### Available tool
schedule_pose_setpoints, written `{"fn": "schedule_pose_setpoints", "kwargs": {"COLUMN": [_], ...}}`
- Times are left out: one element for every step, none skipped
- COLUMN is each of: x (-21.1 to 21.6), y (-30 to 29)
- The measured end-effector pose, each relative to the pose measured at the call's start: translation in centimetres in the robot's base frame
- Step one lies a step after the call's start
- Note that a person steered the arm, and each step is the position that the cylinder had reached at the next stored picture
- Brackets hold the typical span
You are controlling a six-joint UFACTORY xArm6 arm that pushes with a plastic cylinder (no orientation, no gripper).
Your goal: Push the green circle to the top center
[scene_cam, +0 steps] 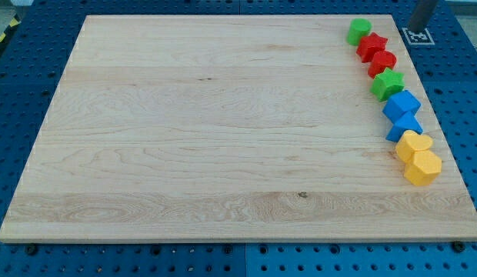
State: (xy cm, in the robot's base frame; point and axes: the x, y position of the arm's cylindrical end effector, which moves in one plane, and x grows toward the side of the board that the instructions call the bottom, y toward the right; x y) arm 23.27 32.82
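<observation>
The green circle (pixel 359 31) lies at the top right corner of the wooden board (pixel 208 131), at the head of a line of blocks along the right edge. Below it come a red star (pixel 371 47), a second red block (pixel 382 62), a green star (pixel 388 84), two blue blocks (pixel 401 105) (pixel 405 126) and two yellow blocks (pixel 414 145) (pixel 422 167). My tip (pixel 417 28) is at the view's top right, just off the board's corner, to the right of the green circle and apart from it.
A white marker tag (pixel 418 36) lies on the blue perforated table (pixel 461 92) under my tip. The blue table surrounds the board on all sides.
</observation>
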Motion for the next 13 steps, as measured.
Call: {"fn": "schedule_pose_setpoints", "kwargs": {"x": [0.0, 0.5, 0.5, 0.5, 0.9, 0.9, 1.3, 1.8, 1.8, 1.8, 1.8, 1.8, 1.8], "y": [0.0, 0.0, 0.0, 0.0, -1.0, -3.2, -4.3, -5.8, -8.7, -9.1, -9.1, -8.6, -9.4]}}
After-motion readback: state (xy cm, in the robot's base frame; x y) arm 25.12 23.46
